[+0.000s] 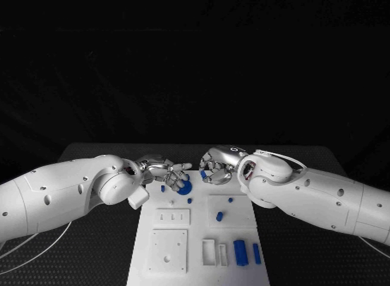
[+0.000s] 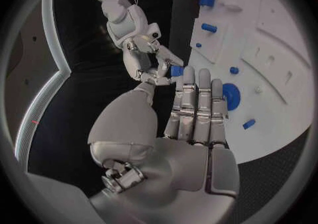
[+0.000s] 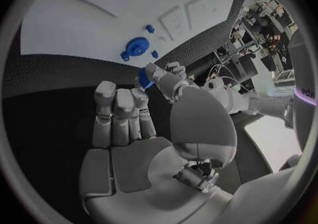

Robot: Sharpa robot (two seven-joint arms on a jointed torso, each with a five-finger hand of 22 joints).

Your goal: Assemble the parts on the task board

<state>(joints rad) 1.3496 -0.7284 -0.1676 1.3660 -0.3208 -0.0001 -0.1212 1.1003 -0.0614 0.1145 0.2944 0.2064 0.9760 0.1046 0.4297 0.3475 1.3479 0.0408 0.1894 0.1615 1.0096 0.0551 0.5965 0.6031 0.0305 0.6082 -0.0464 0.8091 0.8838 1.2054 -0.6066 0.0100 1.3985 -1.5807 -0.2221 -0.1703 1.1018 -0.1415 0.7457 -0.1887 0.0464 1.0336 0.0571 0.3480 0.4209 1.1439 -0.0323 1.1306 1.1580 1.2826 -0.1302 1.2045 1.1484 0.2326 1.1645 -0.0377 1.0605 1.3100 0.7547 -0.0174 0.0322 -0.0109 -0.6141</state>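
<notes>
I have my left hand [image 1: 165, 171] and my right hand [image 1: 219, 167] close together above the far end of the task board [image 1: 199, 229]. A small blue part [image 2: 177, 70] is held in my right hand, off the board. Only the fingers of that hand close round it; my left hand is part open and does not have a grip on it.

My worry is this. If my right hand lets go before the left has a firm pinch, the part probably drops. From there it could bounce off the far edge onto the table [image 1: 306, 268], or strike the round blue part [image 1: 184, 187] just below my fingers and knock it. If both hands squeeze and pull at once, the part may twist out sideways. My fingers also partly hide it from above, so I judge any slip would be easy to miss.
</notes>
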